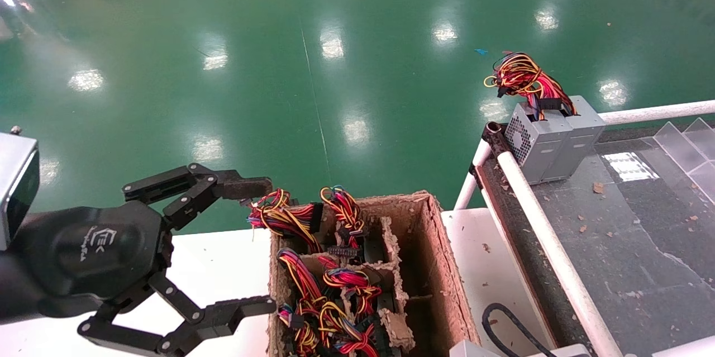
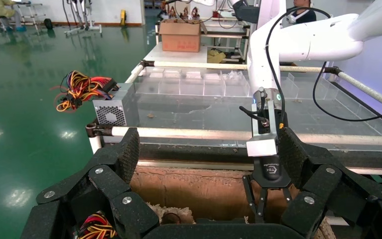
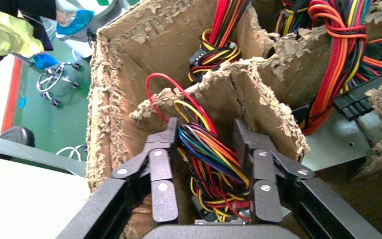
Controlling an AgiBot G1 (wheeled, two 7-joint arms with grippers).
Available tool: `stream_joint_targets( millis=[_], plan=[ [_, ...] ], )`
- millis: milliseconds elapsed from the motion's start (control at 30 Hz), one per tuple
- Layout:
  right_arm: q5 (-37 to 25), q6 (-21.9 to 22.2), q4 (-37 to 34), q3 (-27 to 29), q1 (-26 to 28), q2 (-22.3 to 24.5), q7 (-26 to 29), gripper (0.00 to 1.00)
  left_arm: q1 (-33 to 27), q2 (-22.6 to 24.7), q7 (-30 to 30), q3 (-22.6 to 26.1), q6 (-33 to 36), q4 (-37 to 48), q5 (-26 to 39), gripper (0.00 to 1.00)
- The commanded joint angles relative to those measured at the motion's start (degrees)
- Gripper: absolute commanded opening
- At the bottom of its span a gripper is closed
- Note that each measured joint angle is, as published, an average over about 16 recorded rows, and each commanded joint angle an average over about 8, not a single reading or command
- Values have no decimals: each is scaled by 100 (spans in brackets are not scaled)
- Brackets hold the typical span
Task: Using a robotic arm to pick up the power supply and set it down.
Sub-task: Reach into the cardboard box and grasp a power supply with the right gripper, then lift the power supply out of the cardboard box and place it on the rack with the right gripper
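**Right gripper closing on wire bundle inside cardboard box**

The cardboard box (image 1: 430, 267) sat on the white table (image 1: 223, 256). Two power supplies (image 1: 550, 142) stood on the conveyor's corner. The left gripper (image 1: 254, 245) hovered open beside the box; the right gripper (image 3: 206, 144) was closing on a power supply's wire bundle (image 3: 211, 159).

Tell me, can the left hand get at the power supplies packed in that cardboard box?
Probably yes. The left gripper hangs open beside the cardboard box, whose top is open. But wire bundles and torn dividers crowd the power supplies, and the right gripper already straddles one bundle inside.

Factory floor: green epoxy floor (image 1: 335, 66)
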Motion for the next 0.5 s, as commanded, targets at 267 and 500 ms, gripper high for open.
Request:
stream_joint_targets(
  millis=[267, 500],
  plan=[
    [5, 56, 61, 19, -23, 19, 6, 0, 0, 0, 0, 0, 0, 0, 0, 100],
    [130, 39, 111, 67, -52, 46, -19, 0, 0, 0, 0, 1, 0, 0, -1, 100]
  ],
)
